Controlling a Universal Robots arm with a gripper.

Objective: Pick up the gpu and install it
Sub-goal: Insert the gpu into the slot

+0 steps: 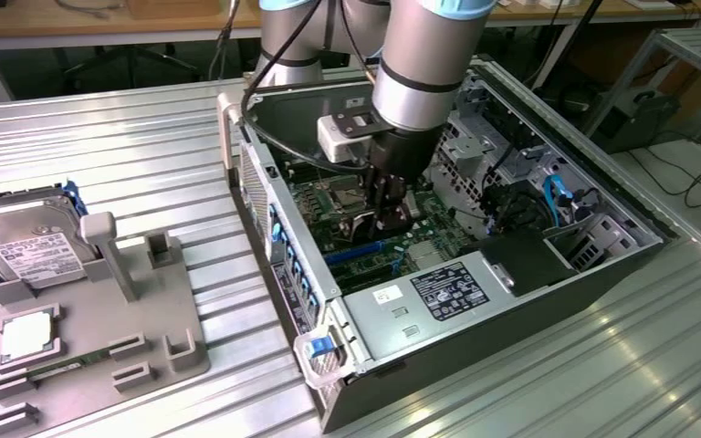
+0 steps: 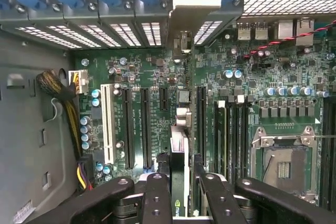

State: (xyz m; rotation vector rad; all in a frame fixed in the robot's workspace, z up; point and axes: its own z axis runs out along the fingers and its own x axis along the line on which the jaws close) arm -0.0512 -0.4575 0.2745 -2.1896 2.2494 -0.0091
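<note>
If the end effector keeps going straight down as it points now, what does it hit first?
Probably the motherboard: the end effector, shut on the gpu, points at the expansion slots. The card's lower edge would likely meet them first; depth is unclear.

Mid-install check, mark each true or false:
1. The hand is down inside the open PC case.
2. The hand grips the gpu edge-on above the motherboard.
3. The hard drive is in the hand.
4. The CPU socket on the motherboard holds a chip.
1. True: the hand is inside the PC case.
2. True: the gpu sits between the fingers, over the motherboard.
3. False: the hard drive rests on the grey fixture outside the case.
4. False: the CPU socket looks open and empty.
</note>
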